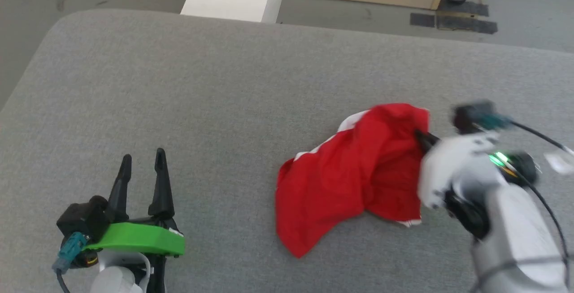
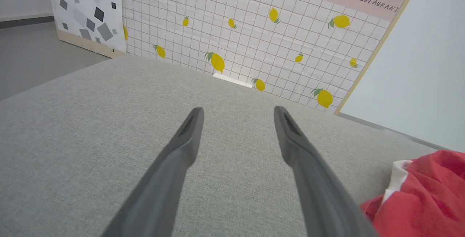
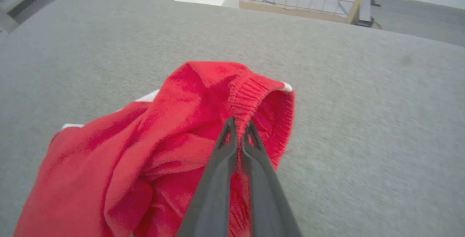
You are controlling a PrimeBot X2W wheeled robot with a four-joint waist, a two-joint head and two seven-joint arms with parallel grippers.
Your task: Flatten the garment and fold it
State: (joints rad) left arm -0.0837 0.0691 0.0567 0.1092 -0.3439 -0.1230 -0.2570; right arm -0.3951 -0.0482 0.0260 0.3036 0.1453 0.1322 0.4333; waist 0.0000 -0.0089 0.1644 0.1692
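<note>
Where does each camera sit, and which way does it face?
Head view: on the head, looking down at the grey surface; left gripper open lower left, right gripper shut on the garment.
Left wrist view: along open fingers, toward the lemon panel.
Right wrist view: along shut fingers pinching the garment's ribbed edge.
All three share the garment.

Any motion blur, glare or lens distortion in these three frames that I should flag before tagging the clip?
Head view: right gripper smeared with motion blur; left gripper and garment sharp. Right wrist view: grey surface streaked at right, fingers crisp, pinched on the garment. Left wrist view: sharp, grid lines on the lemon panel slightly curved. Light soft and even, no glare.
</note>
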